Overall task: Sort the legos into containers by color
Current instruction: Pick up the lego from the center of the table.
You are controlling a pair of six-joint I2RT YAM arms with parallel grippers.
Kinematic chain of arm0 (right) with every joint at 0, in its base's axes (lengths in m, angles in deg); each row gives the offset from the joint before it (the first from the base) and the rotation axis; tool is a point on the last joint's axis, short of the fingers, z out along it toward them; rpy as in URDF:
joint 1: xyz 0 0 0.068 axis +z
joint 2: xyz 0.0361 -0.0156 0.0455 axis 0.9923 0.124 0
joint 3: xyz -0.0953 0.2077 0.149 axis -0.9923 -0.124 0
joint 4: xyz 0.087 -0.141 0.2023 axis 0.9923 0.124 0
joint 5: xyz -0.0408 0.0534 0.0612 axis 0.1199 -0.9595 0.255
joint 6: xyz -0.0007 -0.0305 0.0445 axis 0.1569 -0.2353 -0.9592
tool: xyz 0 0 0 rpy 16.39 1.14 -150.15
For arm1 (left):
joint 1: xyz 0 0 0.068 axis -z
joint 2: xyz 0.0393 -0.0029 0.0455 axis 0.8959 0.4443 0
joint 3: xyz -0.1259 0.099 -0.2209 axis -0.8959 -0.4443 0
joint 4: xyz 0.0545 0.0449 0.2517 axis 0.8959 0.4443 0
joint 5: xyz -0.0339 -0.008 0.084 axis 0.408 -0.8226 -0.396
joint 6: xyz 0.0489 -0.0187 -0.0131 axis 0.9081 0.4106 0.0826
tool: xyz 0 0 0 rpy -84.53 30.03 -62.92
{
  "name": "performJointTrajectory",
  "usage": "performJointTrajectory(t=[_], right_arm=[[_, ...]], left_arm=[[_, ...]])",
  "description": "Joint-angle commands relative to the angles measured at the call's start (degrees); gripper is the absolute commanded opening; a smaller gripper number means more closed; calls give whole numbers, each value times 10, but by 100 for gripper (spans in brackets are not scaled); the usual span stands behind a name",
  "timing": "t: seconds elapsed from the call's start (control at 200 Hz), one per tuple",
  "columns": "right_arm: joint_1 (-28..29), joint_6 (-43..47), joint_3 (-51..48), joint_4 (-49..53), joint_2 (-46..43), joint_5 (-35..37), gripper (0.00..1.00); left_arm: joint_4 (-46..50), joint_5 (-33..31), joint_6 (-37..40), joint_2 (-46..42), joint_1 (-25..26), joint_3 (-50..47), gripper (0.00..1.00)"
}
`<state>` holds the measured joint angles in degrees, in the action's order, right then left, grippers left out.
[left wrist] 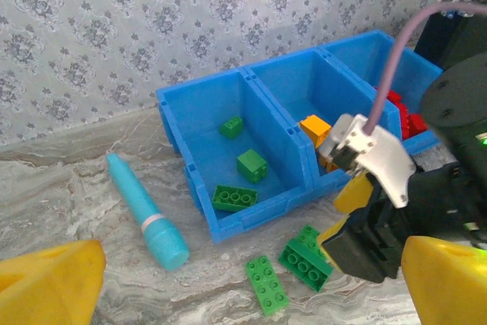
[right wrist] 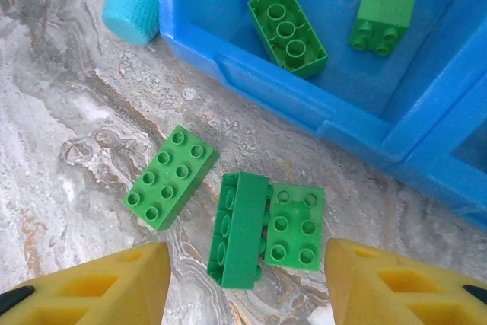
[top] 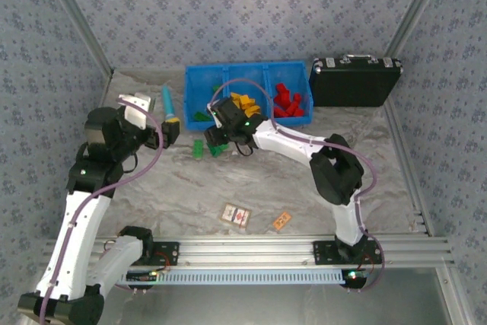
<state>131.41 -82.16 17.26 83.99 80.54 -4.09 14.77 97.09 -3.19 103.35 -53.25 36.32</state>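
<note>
The blue tray [top: 228, 68] stands at the back of the table. Its left compartment holds green legos [left wrist: 233, 197], the middle one orange-yellow legos [top: 245, 103] and the right one red legos [top: 288, 102]. In front of the tray's [right wrist: 304, 104] left end, three green legos lie on the table: a flat one [right wrist: 170, 176], a darker one on its side [right wrist: 240, 230] and a lighter one [right wrist: 294, 226] touching it. My right gripper [right wrist: 247, 298] hangs open over that touching pair, one finger on either side. My left gripper [left wrist: 243, 306] is wide open, holding nothing, left of these bricks.
A teal tube [top: 168, 104] lies left of the tray. A black briefcase [top: 354, 81] stands to the tray's right. Two flat printed cards [top: 235, 215] [top: 281, 221] lie near the front rail. The right arm's cable [left wrist: 396, 58] loops over the tray.
</note>
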Motion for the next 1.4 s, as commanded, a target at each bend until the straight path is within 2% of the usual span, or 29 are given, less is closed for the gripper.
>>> performJointTrajectory(t=[0.0,0.325,0.68,0.86,1.06,1.394], right_arm=[[5,-14,19,12,37,-11,58],[12,-4,62,31,88,-12,56],[8,12,83,46,129,-8,50],[8,19,91,55,138,-1,43],[9,26,89,64,135,11,30],[8,38,82,74,100,17,22]], left_arm=[[-19,10,-5,-11,-4,-1,100],[-20,12,-7,-12,-4,-2,100],[-13,8,-3,-12,-4,6,100],[-12,7,-2,-12,-4,5,100],[-13,6,-1,-10,-4,5,100],[-11,5,0,-12,-4,5,100]])
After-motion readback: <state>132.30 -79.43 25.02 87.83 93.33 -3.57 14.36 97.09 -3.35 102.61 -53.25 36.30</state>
